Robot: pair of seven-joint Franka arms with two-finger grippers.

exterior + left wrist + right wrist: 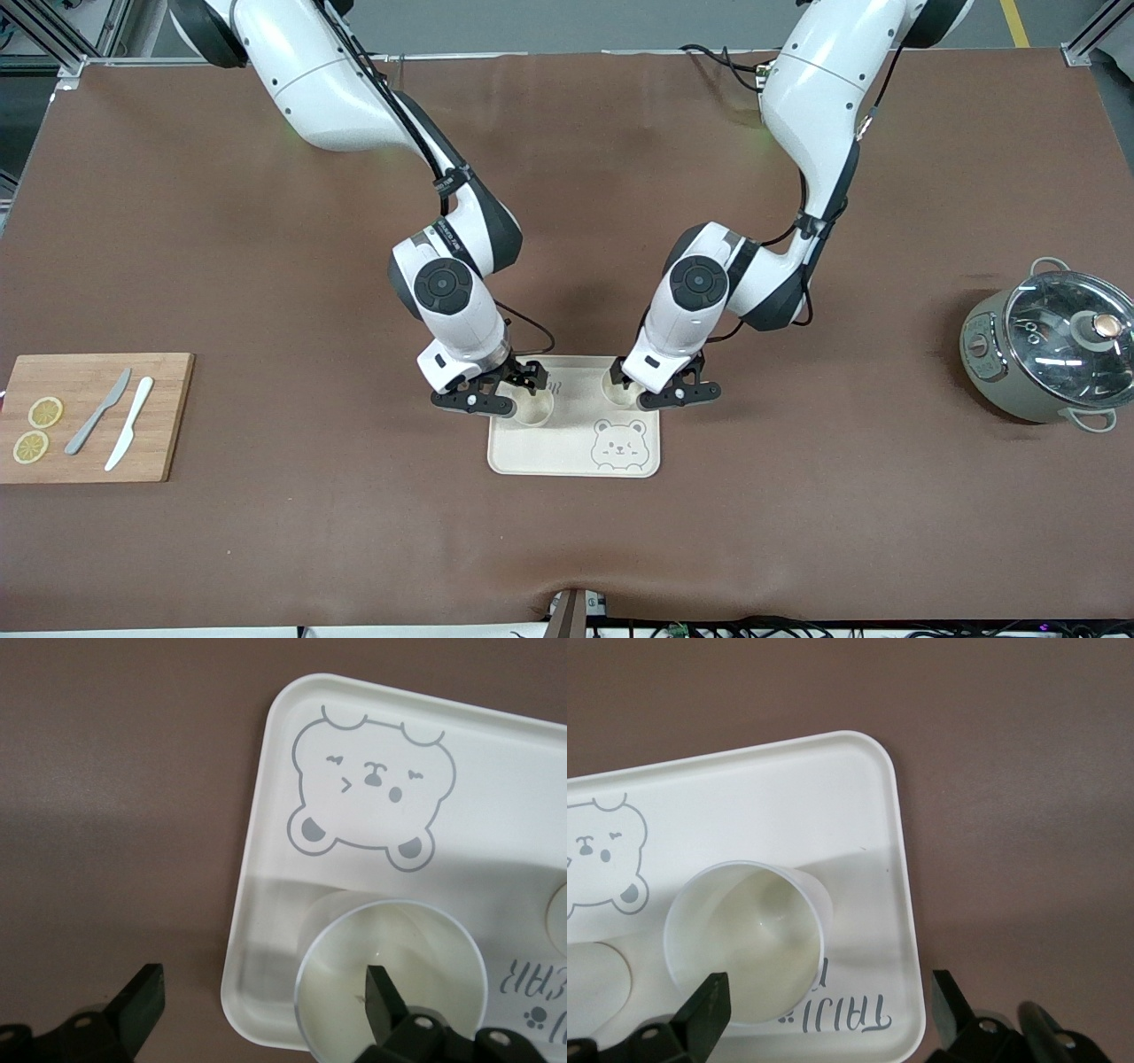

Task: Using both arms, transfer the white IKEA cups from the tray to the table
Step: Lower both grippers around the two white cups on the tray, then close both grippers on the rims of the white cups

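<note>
Two white IKEA cups stand upright on the cream bear-print tray [536, 450]. One cup [534, 408] is at the tray's edge toward the right arm's end, the other [617, 387] at the edge toward the left arm's end. My right gripper [500, 390] hovers open just above its cup [744, 939], with the cup's rim near one finger [709, 1005]. My left gripper [664, 390] is open too. One of its fingers [381, 992] is over the mouth of its cup [390, 979], the other over the table beside the tray [496, 833]. Neither cup is gripped.
A wooden cutting board [89, 416] with two lemon slices and two knives lies toward the right arm's end. A grey pot with a glass lid [1050, 350] stands toward the left arm's end. Brown mat covers the table.
</note>
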